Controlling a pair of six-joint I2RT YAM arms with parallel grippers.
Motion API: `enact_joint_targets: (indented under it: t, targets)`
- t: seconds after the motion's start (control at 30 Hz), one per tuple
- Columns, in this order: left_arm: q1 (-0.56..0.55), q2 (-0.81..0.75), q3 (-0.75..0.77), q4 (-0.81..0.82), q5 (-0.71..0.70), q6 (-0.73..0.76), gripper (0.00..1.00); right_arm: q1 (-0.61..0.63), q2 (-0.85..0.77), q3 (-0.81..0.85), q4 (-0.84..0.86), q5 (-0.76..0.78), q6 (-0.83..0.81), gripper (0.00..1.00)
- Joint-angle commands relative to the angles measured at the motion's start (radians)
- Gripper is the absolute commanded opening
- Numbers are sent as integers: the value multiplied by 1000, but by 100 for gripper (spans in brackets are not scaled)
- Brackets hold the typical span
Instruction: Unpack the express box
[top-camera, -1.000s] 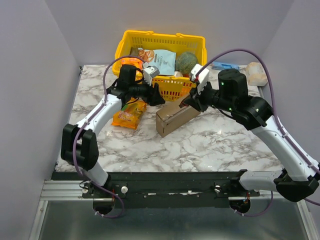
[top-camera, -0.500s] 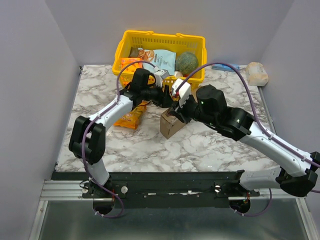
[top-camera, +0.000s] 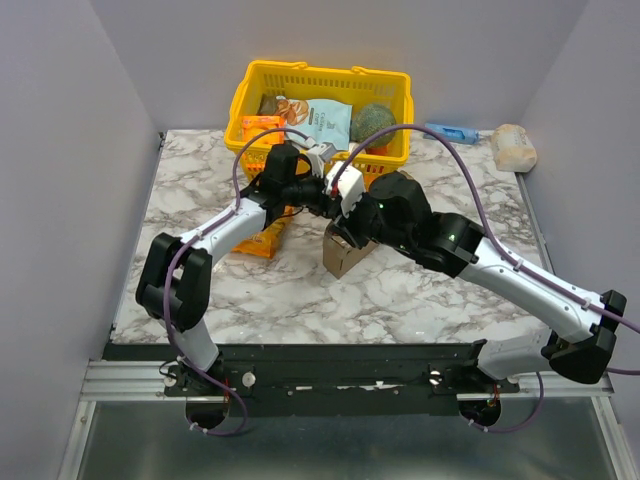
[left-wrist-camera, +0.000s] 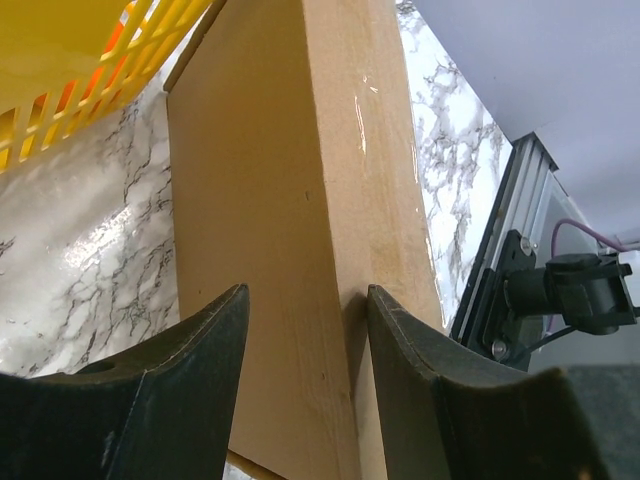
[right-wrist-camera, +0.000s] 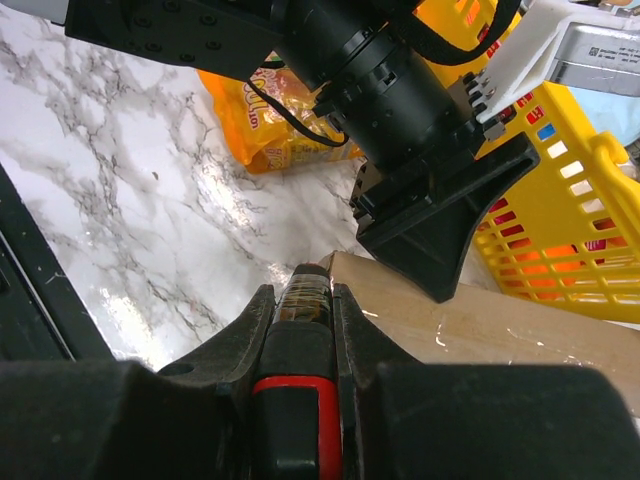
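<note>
The brown express box (top-camera: 343, 256) lies on the marble table just in front of the yellow basket, mostly hidden under my right arm. In the left wrist view the box (left-wrist-camera: 300, 180) fills the space beyond my left gripper (left-wrist-camera: 305, 292), whose jaws are apart and straddle a box edge. In the right wrist view one left fingertip (right-wrist-camera: 440, 225) rests on the box top (right-wrist-camera: 490, 330). My right gripper (right-wrist-camera: 301, 290) is shut on a black-and-red cutter (right-wrist-camera: 300, 400), its tip at the box's near corner. From above, both grippers meet over the box: left gripper (top-camera: 325, 197), right gripper (top-camera: 346, 222).
The yellow basket (top-camera: 250, 95) at the back holds a snack packet, a green ball and other goods. An orange snack bag (top-camera: 258, 238) lies left of the box. A blue item (top-camera: 450, 132) and a pale bundle (top-camera: 513, 147) sit at the back right.
My right arm has swung left over the box with the cutter. My left gripper has moved right onto the box. The box now looks shorter and turned, mostly covered.
</note>
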Motion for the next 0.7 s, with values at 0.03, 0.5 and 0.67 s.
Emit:
enact_joint_targets:
  t: [0.03, 0.5, 0.67]
  targets:
    - [-18, 12, -61, -54, -71, 17, 58, 9, 3, 25, 48, 26, -15, 0]
    - [-26, 27, -66, -46, -73, 11, 58, 11, 18, 8, 78, 40, -46, 0]
    - [-26, 33, -63, -46, -73, 8, 58, 11, 23, -3, 79, 40, -47, 1]
